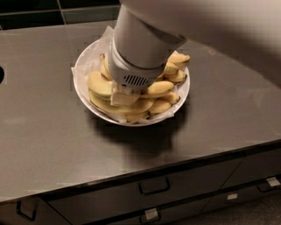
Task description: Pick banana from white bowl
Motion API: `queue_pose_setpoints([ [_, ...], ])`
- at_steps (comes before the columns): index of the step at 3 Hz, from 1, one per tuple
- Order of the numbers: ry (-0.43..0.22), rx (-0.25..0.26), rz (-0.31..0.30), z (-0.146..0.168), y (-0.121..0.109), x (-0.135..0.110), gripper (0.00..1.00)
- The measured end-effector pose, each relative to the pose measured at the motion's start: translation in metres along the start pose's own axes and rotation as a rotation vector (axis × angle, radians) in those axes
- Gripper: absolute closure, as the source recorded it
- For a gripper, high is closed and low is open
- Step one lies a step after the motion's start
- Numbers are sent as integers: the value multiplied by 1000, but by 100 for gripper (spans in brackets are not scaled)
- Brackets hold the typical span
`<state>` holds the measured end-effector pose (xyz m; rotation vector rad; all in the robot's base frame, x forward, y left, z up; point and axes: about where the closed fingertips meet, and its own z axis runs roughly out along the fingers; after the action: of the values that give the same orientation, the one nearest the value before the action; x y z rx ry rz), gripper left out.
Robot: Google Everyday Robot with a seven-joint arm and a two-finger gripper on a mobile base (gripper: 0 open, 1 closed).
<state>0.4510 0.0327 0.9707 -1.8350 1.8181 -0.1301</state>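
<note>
The white bowl (82,61), wide and paper-lined, sits on the steel counter and holds a pile of several yellow bananas. A thick pale-yellow banana (99,84) lies at the left of the pile. Slimmer bananas (159,88) lie to the right. My gripper (121,97) reaches down at a slant toward the middle of the pile, right next to the thick banana. Its tip is just above the fruit. The grey wrist housing (136,79) hides the centre of the bowl.
The bowl stands on a steel counter (52,145) with a front edge above dark drawers with handles (154,186). A dark round opening (1,74) sits at the left edge. A dark tiled wall (52,11) runs along the back.
</note>
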Motion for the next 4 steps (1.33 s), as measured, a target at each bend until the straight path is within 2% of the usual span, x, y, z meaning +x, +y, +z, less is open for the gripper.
queue_pose_setpoints([
  [2, -6, -12, -9, 5, 2, -6, 51],
  [4, -1, -39, -39, 25, -4, -19, 53],
])
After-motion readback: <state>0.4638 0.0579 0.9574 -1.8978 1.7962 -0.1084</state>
